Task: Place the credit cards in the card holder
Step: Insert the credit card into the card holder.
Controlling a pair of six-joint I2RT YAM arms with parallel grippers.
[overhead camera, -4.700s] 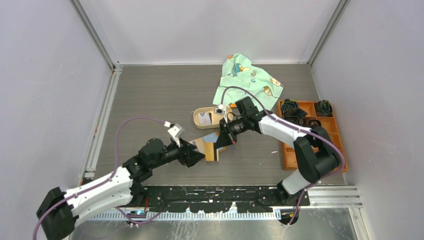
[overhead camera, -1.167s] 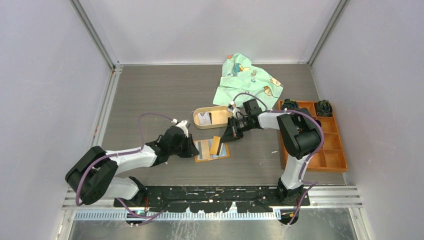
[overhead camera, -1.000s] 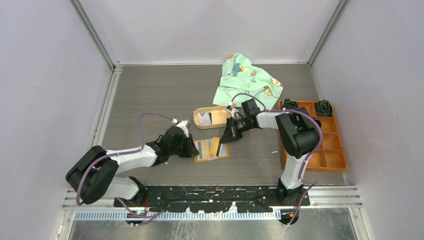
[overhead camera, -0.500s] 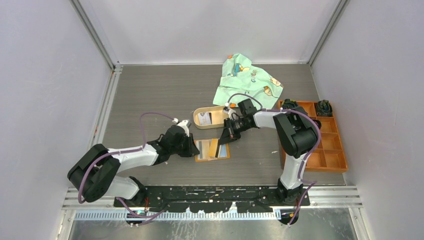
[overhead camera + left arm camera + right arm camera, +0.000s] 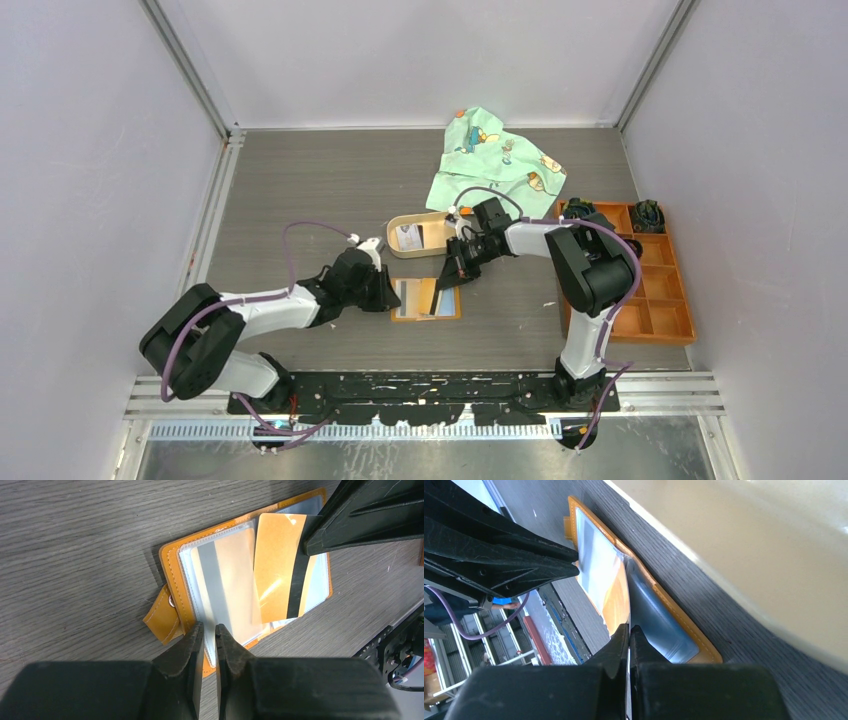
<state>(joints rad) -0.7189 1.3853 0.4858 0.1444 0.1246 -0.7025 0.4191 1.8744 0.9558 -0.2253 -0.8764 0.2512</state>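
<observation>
my left arm reaches low across the table, left gripper (image 5: pixel 205 630) held narrow against the near edge of the open card holder (image 5: pixel 172 562), which lies flat. my right arm bends back toward it, right gripper (image 5: pixel 628 629) pressed together on a dark-striped credit card (image 5: pixel 277 575) tilted over the clear sleeves. an oval tray (image 5: pixel 397 222) sits just behind, with a green cloth (image 5: pixel 495 155) beyond.

Stretching the left arm (image 5: pixel 270 312) low and rightward from a folded elbow, pressing on the card holder (image 5: pixel 174 582) edge with the nearly closed left gripper (image 5: pixel 207 630); reaching the right arm (image 5: pixel 590 265) leftward, wrist tipped down, pinching a credit card (image 5: pixel 277 570) tight in the right gripper (image 5: pixel 628 630).
</observation>
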